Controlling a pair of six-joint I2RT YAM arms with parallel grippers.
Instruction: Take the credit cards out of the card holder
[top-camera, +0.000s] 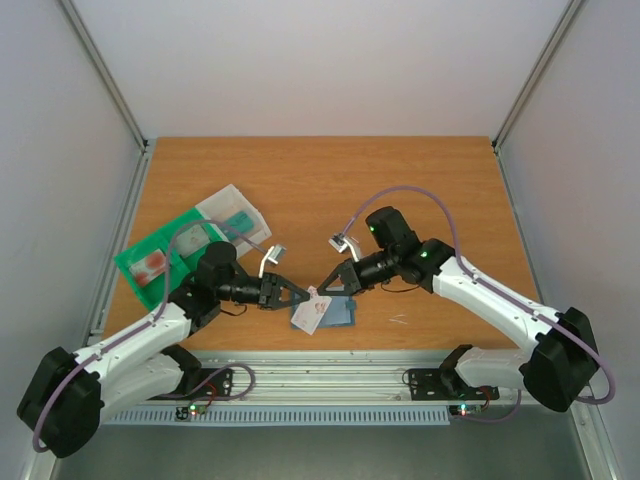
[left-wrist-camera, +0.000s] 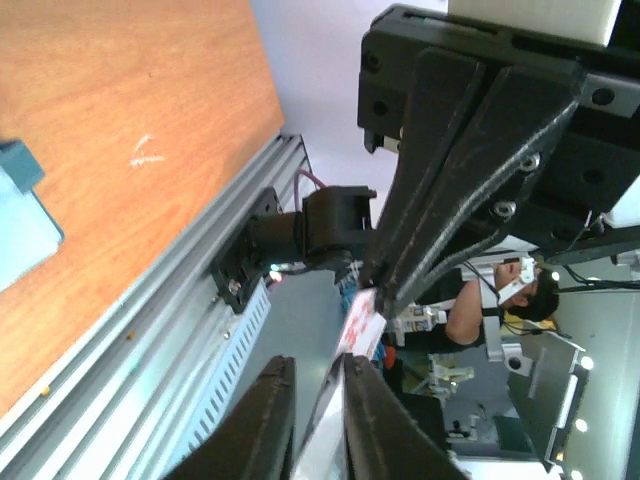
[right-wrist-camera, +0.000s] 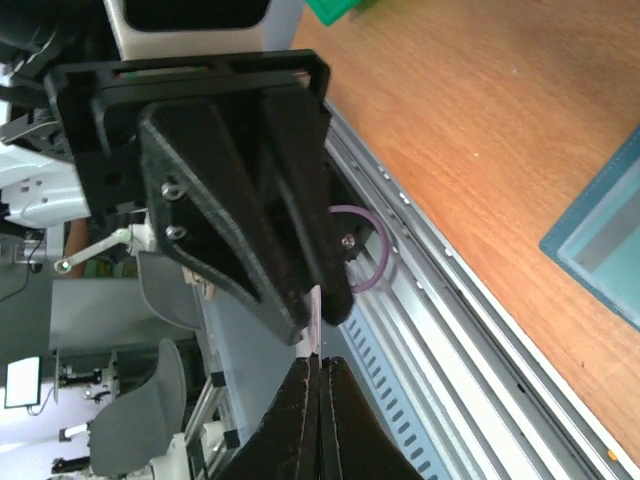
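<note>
A: Between the left gripper (top-camera: 300, 296) fingertips: status?
B: Jaws narrow, with one edge of a credit card (top-camera: 318, 306) between them. Whether the pads bear on it cannot be told. Opposite, the right gripper (top-camera: 323, 288) is clamped on the same card, clear of the table (top-camera: 420, 190).
A: Card holder?
B: The card holder (top-camera: 342, 314) lies on the table, below both grippers.
A: Step in hand?
B: Judged a handover of an extracted card. Next move: left jaws close again, then the right gripper releases the card.

card holder (left-wrist-camera: 22, 215) cut off at left edge, card (top-camera: 317, 308) print too small
</note>
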